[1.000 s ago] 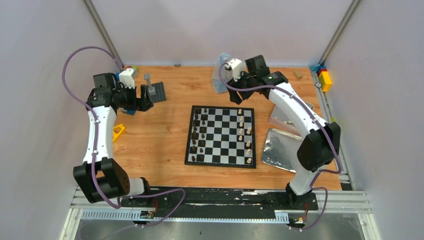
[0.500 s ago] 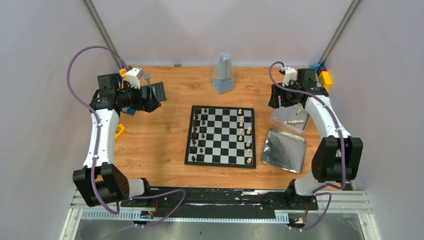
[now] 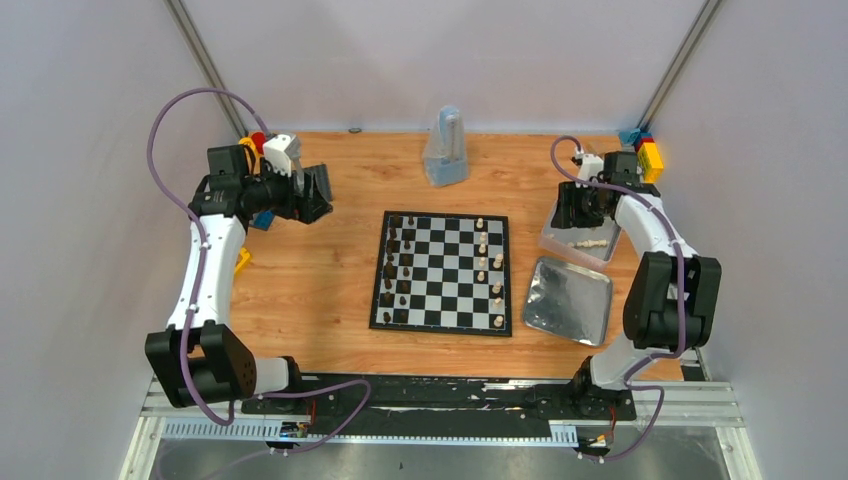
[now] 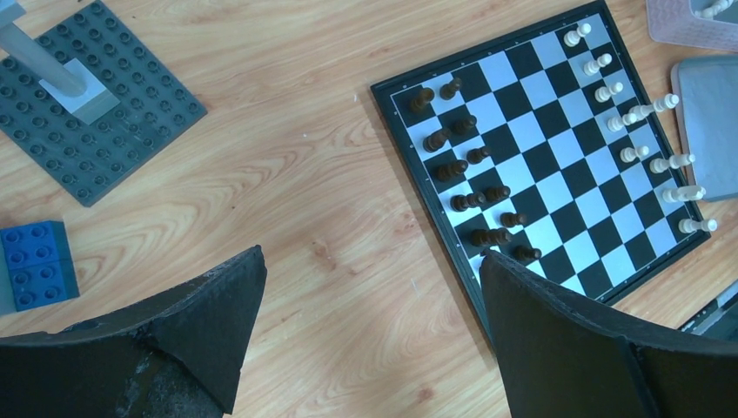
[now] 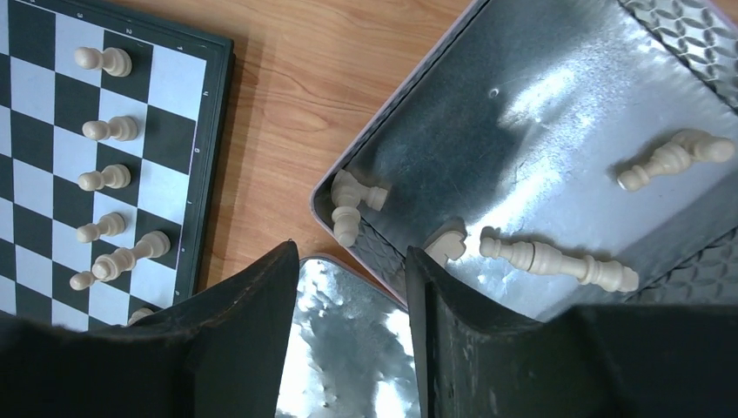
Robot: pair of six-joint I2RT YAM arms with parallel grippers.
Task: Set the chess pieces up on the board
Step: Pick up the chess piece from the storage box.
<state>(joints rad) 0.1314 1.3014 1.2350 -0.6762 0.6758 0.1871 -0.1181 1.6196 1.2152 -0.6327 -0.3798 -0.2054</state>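
Right wrist view: my right gripper [image 5: 352,261], fingers apart and empty, hangs over the plastic box right of the board [image 5: 35,113]; cream chess pieces [image 5: 557,261] lie inside. My left gripper [image 4: 372,261] gapes wide, left of the board.

Plain pale grey walls [image 3: 420,50] enclose a wooden tabletop [image 3: 310,290]. Two metal posts [image 3: 205,65] slant across the upper corners, and a silver rail [image 3: 690,412] crosses the bottom.

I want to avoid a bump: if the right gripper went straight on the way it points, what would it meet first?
The right gripper would probably meet the near corner wall of the plastic box, beside pale pieces lying there; depth is unclear.
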